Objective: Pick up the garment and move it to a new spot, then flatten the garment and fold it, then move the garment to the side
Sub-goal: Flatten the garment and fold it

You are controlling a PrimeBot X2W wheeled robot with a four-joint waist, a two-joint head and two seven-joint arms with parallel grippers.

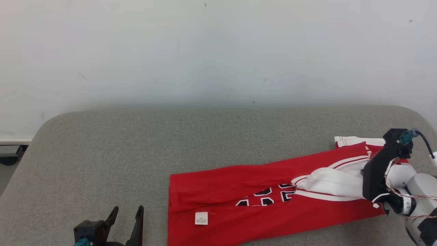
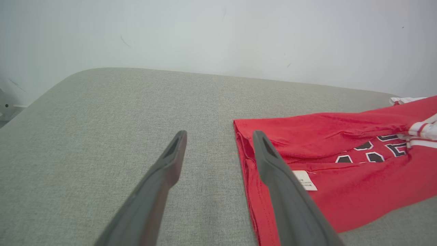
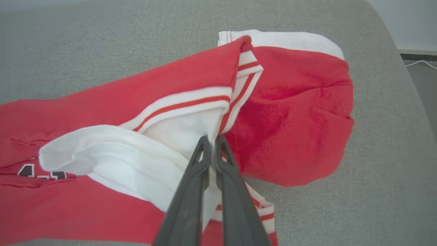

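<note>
A red sports jersey of soft knit fabric point(image 1: 239, 184), with white and red striped trim and black numerals edged in white, lies stretched lengthwise across the right half of a grey, cloth-covered surface point(image 1: 136, 143). Its long edges are turned in, so it forms a narrow band. The white lining is bunched open near the right end, and a small white label point(image 1: 201, 218) shows near the left end.

The right hand point(image 3: 212, 138) is pinched shut on a fold of the white fabric just below the striped trim. The left hand point(image 1: 128, 207) is spread wide and holds nothing, hovering just beside the jersey's left edge.

This looks like the flatten-and-fold step, with the move to the side not yet done. The next move likely calls for drawing the pinched edge out smooth while the left hand stays open and empty.
</note>
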